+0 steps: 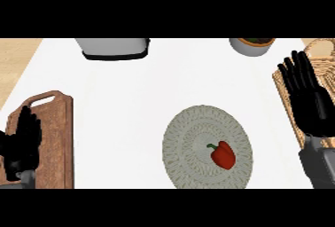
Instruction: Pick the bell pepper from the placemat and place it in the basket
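Note:
A red bell pepper (223,154) with a green stem lies right of centre on a round grey woven placemat (189,133) near the counter's front. The wicker basket (324,57) stands at the right edge, partly hidden by my right hand (309,104). That hand is open, fingers straight and pointing away, up and to the right of the pepper and apart from it. My left hand (23,142) rests open at the left edge, fingers up, over a wooden cutting board.
A wooden cutting board (56,142) with a handle hole lies at the left. At the back stand a grey appliance with a black base (113,47) and a white pot holding soil (252,45). Bare white counter (124,97) spreads between them.

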{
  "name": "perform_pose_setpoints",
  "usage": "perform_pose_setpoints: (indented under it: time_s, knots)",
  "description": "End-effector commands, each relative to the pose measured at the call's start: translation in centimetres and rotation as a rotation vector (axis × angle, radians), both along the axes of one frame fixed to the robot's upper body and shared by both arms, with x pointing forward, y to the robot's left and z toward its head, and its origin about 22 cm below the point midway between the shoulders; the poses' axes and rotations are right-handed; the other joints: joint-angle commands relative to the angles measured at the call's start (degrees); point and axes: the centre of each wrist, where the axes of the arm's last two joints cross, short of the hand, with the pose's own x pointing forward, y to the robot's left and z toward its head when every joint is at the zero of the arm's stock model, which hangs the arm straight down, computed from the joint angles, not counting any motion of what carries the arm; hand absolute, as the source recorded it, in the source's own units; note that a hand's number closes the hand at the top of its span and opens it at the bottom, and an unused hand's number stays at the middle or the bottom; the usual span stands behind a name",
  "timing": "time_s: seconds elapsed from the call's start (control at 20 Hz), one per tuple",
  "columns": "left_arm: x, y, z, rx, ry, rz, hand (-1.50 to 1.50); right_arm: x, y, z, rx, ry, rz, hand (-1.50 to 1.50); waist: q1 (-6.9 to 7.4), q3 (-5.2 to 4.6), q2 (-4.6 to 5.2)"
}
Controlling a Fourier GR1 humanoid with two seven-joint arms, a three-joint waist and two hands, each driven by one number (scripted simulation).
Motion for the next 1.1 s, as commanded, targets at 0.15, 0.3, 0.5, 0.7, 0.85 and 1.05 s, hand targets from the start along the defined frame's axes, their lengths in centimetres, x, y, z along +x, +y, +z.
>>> perform_pose_setpoints:
  time_s: [0.15, 0.3, 0.5, 0.7, 0.85, 1.05]
  knots:
    - [3.0, -3.5, 3.6, 0.105, -0.113, -0.229, 0.00, 0.7, -2.7, -0.2, -0.306, 0.031, 0.131, 1.50, 1.09, -0.95, 0.95]
    - [4.3, -4.0, 5.0, 0.078, -0.118, -0.377, 0.00, 0.8, 1.2, -0.9, -0.230, -0.113, 0.483, 1.50, 1.60, -0.74, 1.38]
    - [5.4, -4.2, 6.3, 0.086, -0.123, -0.378, 0.00, -1.7, 7.8, -5.4, -0.341, -0.212, 0.235, -1.50, 0.70, -1.03, 0.72]
    - [5.1, -3.3, 6.1, 0.082, -0.108, -0.357, 0.00, -1.0, 7.8, -3.5, -0.505, -0.166, -0.091, -1.50, -0.12, -1.24, 0.28]
    - [5.0, -5.3, 6.5, 0.075, -0.116, -0.370, 0.00, -1.4, 5.7, -2.1, -0.627, -0.134, -0.210, -1.50, -0.33, -1.16, 0.19]
    - [4.7, -5.3, 5.3, 0.082, -0.085, -0.375, 0.00, -1.4, 3.6, 2.3, -0.903, 0.054, -0.103, -1.50, -0.68, -1.35, 0.14]
